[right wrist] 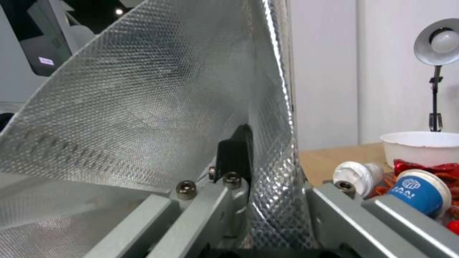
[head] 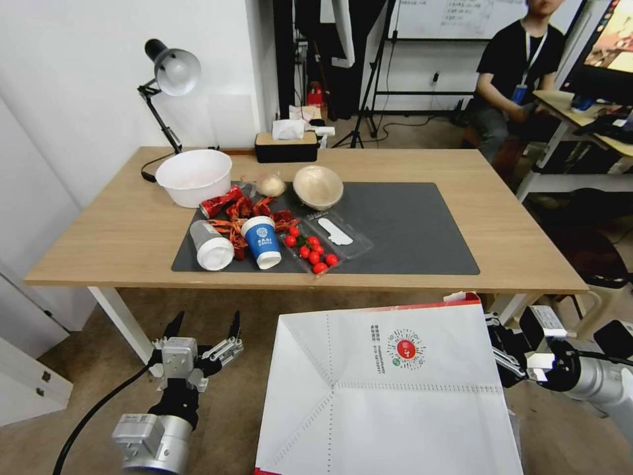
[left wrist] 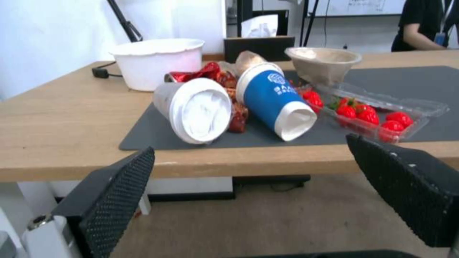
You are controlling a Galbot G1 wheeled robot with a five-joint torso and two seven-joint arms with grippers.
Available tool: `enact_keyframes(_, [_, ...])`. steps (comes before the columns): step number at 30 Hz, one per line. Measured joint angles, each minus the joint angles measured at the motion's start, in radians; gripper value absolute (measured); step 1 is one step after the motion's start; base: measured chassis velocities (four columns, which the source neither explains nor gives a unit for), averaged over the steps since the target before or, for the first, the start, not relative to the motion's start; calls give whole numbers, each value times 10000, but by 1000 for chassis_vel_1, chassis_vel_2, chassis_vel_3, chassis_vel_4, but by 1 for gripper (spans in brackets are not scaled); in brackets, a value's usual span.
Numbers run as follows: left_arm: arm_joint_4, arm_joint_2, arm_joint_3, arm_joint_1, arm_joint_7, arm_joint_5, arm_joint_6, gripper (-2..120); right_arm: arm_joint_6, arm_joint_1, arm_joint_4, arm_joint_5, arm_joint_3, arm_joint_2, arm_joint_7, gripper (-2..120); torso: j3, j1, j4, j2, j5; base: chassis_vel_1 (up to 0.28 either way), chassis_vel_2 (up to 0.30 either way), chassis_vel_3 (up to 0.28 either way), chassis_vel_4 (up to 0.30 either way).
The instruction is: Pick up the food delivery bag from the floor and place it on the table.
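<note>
The food delivery bag (head: pixel 395 396) hangs tipped on its side in front of the table (head: pixel 119 231), its white face and round red logo turned up and a red panel along its far edge. My right gripper (head: pixel 509 359) is shut on the bag's edge at its right. In the right wrist view one finger (right wrist: pixel 234 154) presses the silver foil lining (right wrist: pixel 143 100). My left gripper (head: pixel 203 330) is open and empty to the bag's left, above the floor (head: pixel 86 376). In the left wrist view its fingers (left wrist: pixel 119 186) stand just below the table edge (left wrist: pixel 57 157).
A white bowl stands on the table just beyond the dark grey mat's left corner; on the mat's left half lie two toppled cups (head: pixel 262 241), a crushed red can, red crayfish, a brown bowl (head: pixel 318 187) and a clear tray of red fruit (head: pixel 313 252). The mat's right half is bare. A lamp (head: pixel 173 69) and a tissue box (head: pixel 287 145) stand at the back.
</note>
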Motion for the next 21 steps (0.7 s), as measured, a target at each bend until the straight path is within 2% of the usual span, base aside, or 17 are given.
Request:
enact_keyframes(13, [70,37,20,-11,-6,-78,-113,100,22,12,-69,-9,-18,35,49,0,-24,-13,-1,-36,0,0,0,0,0])
enact_keyframes(21, [157,30,10,-41,-1,-59,-323,100,128,-78,-79,292,418,-55,217,0,-44,-29,0,-73,1,0,0,0,0])
